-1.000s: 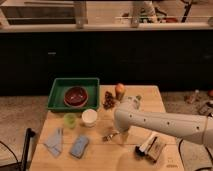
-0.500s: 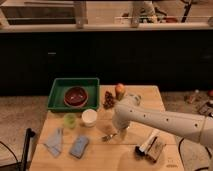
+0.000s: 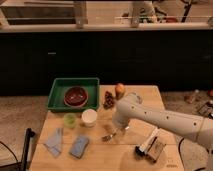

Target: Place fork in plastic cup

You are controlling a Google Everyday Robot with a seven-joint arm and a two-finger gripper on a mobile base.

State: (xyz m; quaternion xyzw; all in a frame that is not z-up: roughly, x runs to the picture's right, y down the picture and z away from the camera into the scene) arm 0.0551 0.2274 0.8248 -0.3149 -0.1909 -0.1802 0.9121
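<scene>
1. Light wooden worktop [image 3: 107, 158]; a dark cabinet front runs behind it and speckled floor shows on both sides.
2. Landmark is the white round plastic cup [image 3: 89, 117]. A green rectangular plastic tray [image 3: 59, 86] sits behind it with a dark red bowl [image 3: 76, 96] inside.
3. The small slim pale silvery fork [image 3: 107, 136] lies front-right of the cup, flat on the worktop.
4. The pincer [image 3: 114, 132] is at the fork's right end; can't tell its opening or whether it has hold of the fork.
5. The white arm [image 3: 160, 120] runs right of the cup and is cut off at the frame edge.
</scene>
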